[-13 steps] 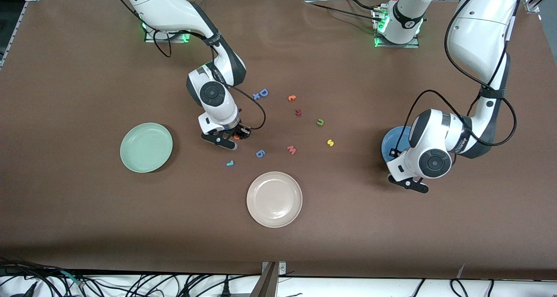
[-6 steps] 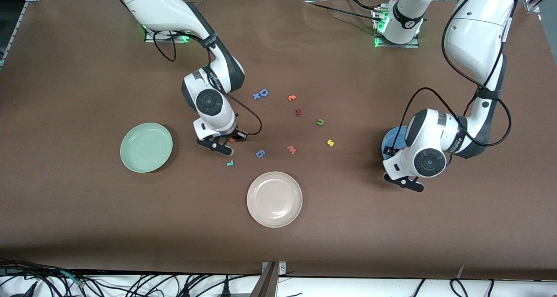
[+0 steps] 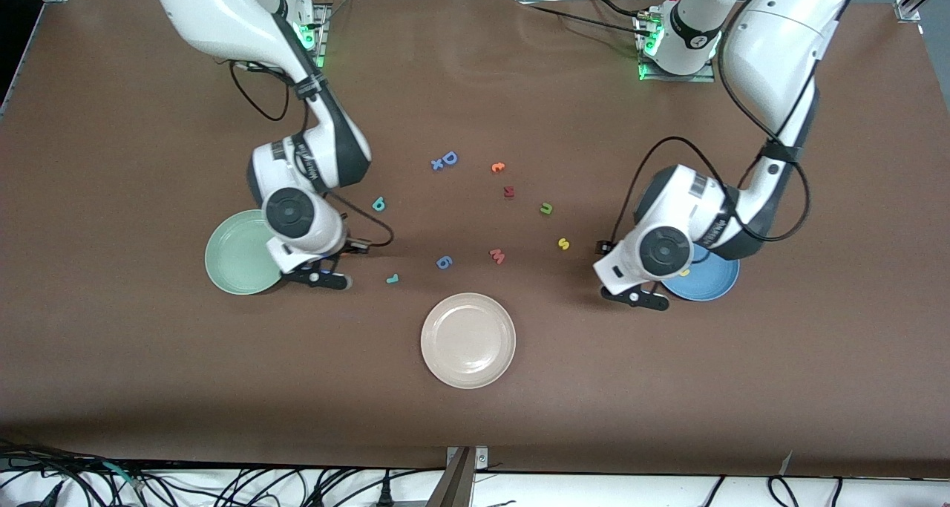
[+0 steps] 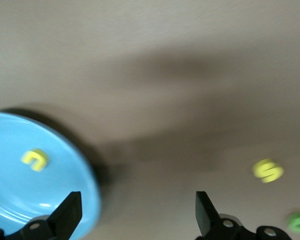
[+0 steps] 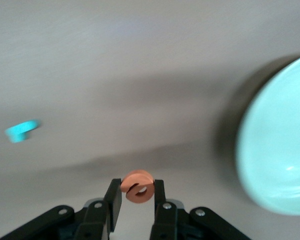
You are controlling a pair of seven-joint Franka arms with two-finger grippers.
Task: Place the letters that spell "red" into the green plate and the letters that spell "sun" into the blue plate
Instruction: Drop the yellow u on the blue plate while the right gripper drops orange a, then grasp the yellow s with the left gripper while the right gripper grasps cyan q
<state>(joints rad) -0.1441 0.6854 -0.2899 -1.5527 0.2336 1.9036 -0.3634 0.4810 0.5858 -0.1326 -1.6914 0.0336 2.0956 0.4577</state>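
My right gripper is shut on the orange "e" and hangs over the table just beside the green plate, also seen in the right wrist view. The teal "r" and the teal "d" lie on the table between that plate and the other letters. My left gripper is open with nothing in it, over the table at the rim of the blue plate. A yellow "u" lies in that plate. The yellow "s" and green "n" lie on the table.
A cream plate sits nearest the front camera, mid-table. Other loose letters are a blue "6", a pink "m", a dark red letter, an orange "c" and a blue "D".
The right arm carried the orange "e" from among the letters to the green plate's edge, uncovering the teal "d". The left arm moved off the blue plate, where the yellow "u" now shows.
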